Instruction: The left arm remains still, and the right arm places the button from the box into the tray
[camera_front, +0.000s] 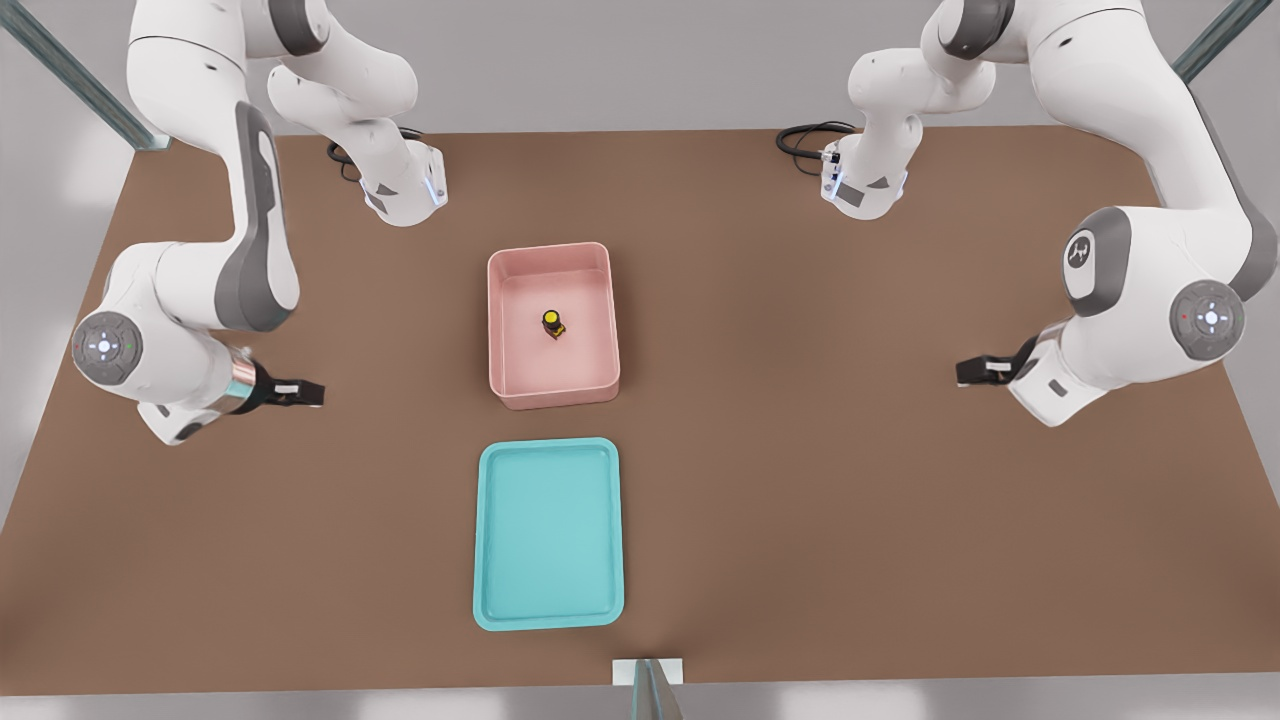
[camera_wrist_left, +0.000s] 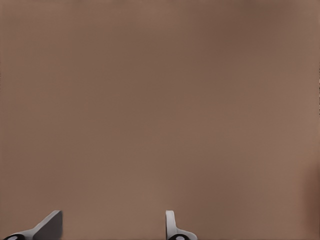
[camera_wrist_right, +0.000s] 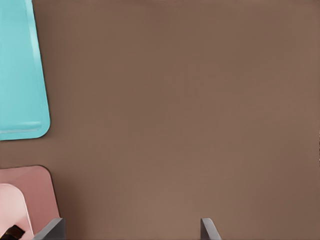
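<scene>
The button (camera_front: 552, 323), with a yellow cap on a black body, stands upright near the middle of the pink box (camera_front: 500, 330). The turquoise tray (camera_front: 486, 540) lies just in front of the box with nothing in it. My gripper (camera_front: 312, 393) hangs over bare table at the front view's left, well away from the box's left wall, about level with its near end. Its fingers are spread wide with nothing between them. In the right wrist view the gripper (camera_wrist_right: 130, 225) shows a corner of the box (camera_wrist_right: 37, 195) and a corner of the tray (camera_wrist_right: 20, 75); the button's black body shows at the bottom left of that view.
The brown table (camera_front: 800, 480) ends at the front near a small metal post (camera_front: 648, 685). The other arm (camera_front: 1150, 310) is parked at the front view's right. Black cables (camera_front: 805, 135) loop near the arm bases at the back.
</scene>
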